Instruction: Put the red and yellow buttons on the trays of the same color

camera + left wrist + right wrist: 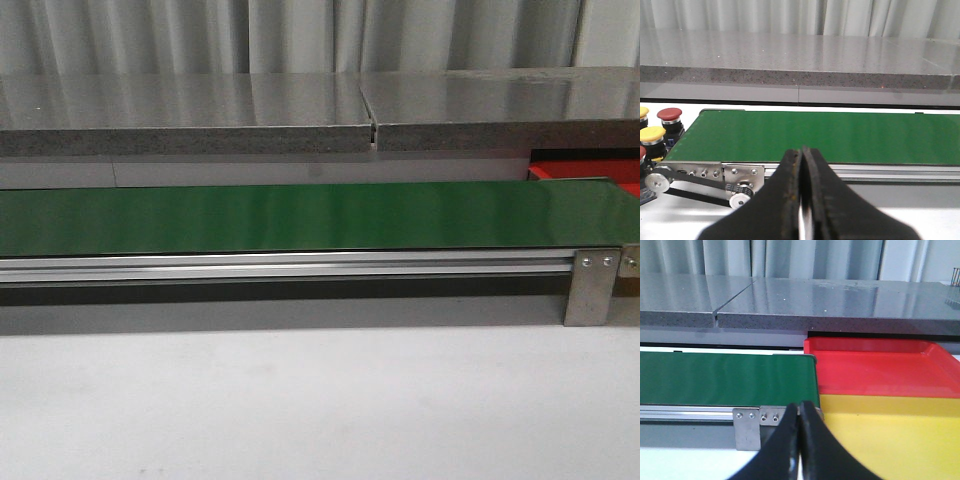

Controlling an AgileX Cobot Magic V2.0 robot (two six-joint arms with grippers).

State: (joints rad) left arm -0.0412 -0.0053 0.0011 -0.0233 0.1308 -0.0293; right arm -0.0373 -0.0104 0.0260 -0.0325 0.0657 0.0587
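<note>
In the left wrist view, a red button (pixel 669 114) and two yellow buttons (pixel 652 134) (pixel 643 113) stand off the end of the green belt (pixel 815 137); another red cap (pixel 641 152) shows at the frame edge. My left gripper (pixel 801 152) is shut and empty, in front of the belt. In the right wrist view, a red tray (pixel 880 367) and a yellow tray (pixel 890 435) lie side by side past the belt's other end (pixel 725 377). My right gripper (pixel 800 407) is shut and empty, near the yellow tray's corner. The front view shows no gripper and only a corner of the red tray (pixel 590 172).
A grey stone ledge (pixel 300 125) runs behind the belt (pixel 300 215), with curtains beyond. The belt's aluminium frame has a bracket (pixel 592 285) at its right end and a drive pulley (pixel 660 182) at its left end. White tabletop (pixel 300 400) lies in front.
</note>
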